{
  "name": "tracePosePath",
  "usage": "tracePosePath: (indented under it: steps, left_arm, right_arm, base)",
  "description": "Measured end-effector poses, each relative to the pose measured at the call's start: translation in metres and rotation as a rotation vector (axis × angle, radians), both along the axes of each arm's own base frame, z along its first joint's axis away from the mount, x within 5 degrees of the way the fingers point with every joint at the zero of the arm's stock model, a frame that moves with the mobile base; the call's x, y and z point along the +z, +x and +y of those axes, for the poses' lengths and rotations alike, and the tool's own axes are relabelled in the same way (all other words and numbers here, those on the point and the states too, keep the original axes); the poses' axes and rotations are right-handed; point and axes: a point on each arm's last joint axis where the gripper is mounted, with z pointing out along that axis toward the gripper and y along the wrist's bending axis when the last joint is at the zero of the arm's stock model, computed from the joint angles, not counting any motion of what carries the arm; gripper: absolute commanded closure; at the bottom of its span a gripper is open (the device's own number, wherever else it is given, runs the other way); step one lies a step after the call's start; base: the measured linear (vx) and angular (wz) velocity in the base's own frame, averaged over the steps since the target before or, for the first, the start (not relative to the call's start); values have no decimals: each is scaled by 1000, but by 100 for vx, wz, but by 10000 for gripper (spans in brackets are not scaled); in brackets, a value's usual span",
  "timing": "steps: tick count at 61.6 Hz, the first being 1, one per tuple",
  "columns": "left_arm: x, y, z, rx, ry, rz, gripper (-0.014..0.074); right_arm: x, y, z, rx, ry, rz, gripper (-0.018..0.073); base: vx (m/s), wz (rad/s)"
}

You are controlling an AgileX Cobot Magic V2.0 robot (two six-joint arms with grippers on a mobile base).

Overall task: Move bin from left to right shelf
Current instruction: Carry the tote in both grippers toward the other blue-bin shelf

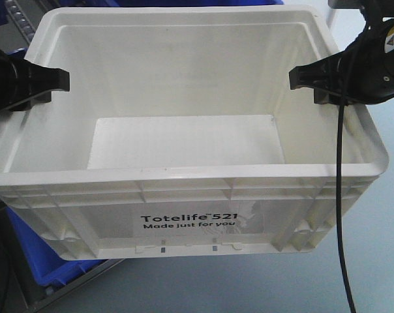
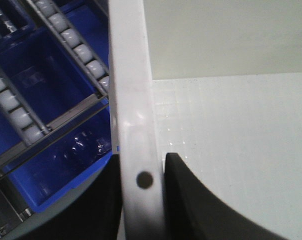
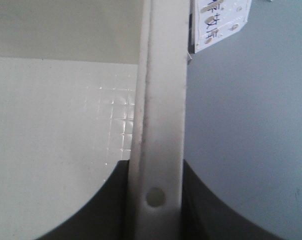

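Grey, smooth flooring (image 1: 249, 287) is seen below and to the right of the bin (image 1: 190, 195), and it fills the right-hand side of the right wrist view (image 3: 251, 150). To the left, shelf rails set with white rollers (image 2: 76, 40) are shown running over blue bins (image 2: 56, 165). One blue bin (image 1: 47, 261) is partly covered by the white tote's lower left corner in the front view.

Most of the front view is taken up by the bin, open side up, with nothing lying in it and its printed side turned toward the camera. Whether it is borne by anything from below cannot be told.

The left rim (image 2: 133, 100) is clamped by the left gripper (image 1: 57, 81), one black finger (image 2: 191, 200) being set inside the wall and the other outside it, just above the blue bin. The right rim (image 3: 161, 100) is clamped in the same manner by the right gripper (image 1: 301, 78), with one finger over the tote's floor and one over the grey flooring. A small round hole in the rim is seen between the fingers in each wrist view.

On the left edge the tote is hemmed closely by rails and bins. On the right edge open flooring is shown, broken only by a white printed label (image 3: 221, 22) just beside the rim's far end. A black cable (image 1: 340, 195) is draped down across the tote's right front corner.
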Motion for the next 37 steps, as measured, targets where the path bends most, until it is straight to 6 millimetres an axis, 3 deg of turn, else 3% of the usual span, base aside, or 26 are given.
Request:
tracePosePath:
  steps: [37]
  left_arm:
    - [0,0,0,0,0,1,452]
  right_arm:
    - [0,0,0,0,0,0,567]
  base:
    - [8,42]
